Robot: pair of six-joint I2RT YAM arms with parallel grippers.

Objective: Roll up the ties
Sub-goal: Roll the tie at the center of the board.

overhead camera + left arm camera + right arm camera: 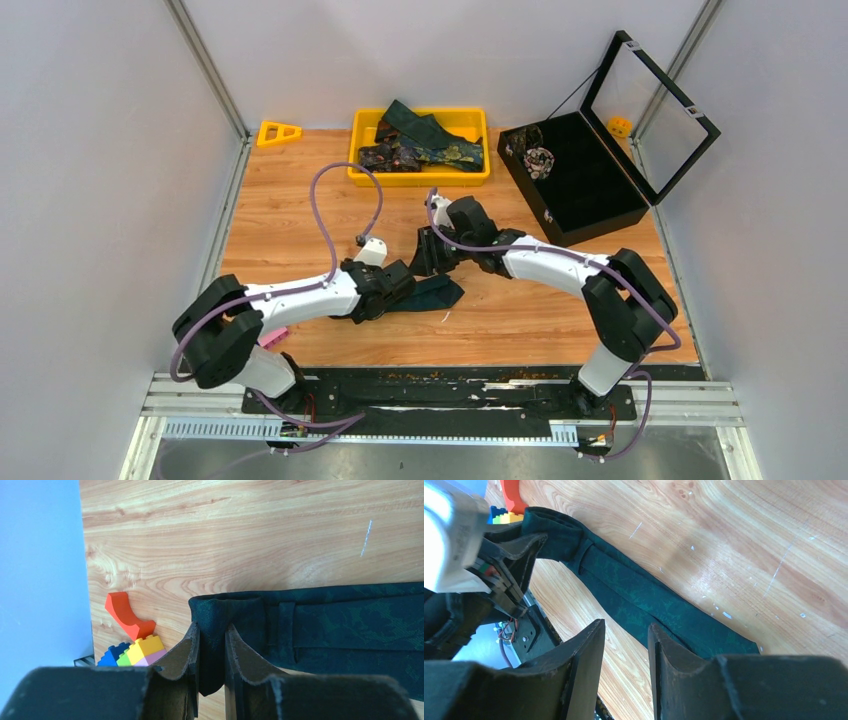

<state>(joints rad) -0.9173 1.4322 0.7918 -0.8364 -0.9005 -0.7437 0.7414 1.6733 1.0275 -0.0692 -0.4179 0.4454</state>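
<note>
A dark teal-green tie point(440, 293) lies flat on the wooden table between the two arms. In the left wrist view, my left gripper point(212, 647) is shut on the tie's folded narrow end point(215, 617), and the rest of the tie point(350, 630) runs off to the right. My right gripper point(626, 637) is open and empty. It hovers over bare wood beside the tie point(649, 600), toward its wider end. In the top view the left gripper point(398, 285) and right gripper point(428, 262) are close together. Several more ties point(425, 140), dark and patterned, lie in the yellow tray.
The yellow tray point(420, 178) sits at the back centre. The black case point(590, 200), lid open, stands at the back right with a rolled patterned item point(538, 160) inside. Coloured toy bricks point(135, 650) and an orange arch point(125, 615) lie near the left front edge. A yellow triangle point(278, 132) is at the back left.
</note>
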